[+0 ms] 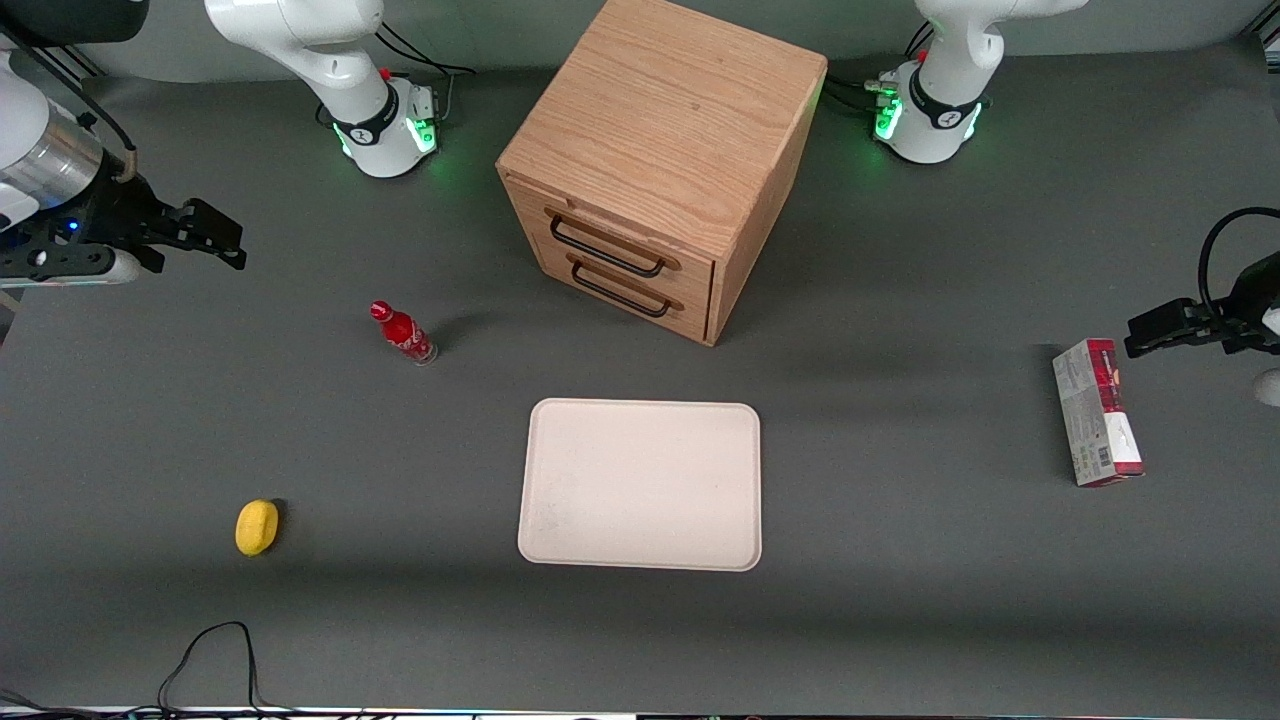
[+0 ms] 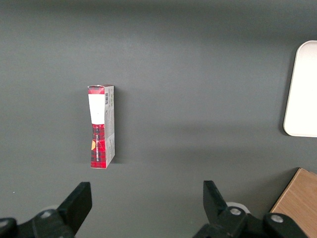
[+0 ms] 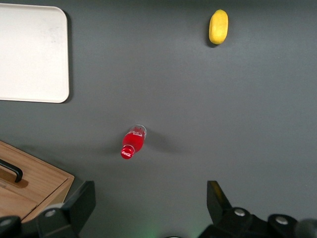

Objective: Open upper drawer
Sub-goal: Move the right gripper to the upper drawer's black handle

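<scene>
The oak cabinet stands at the middle of the table, farther from the front camera than the tray. Its upper drawer is closed, its thin black bar handle just above the matching handle of the lower drawer. My right gripper hovers open and empty toward the working arm's end of the table, well apart from the cabinet. In the right wrist view the gripper is spread wide over bare table, and a cabinet corner with one black handle end shows.
A red bottle stands between my gripper and the cabinet and shows in the right wrist view. A yellow object lies nearer the camera. A cream tray lies in front of the cabinet. A red-grey box lies toward the parked arm's end.
</scene>
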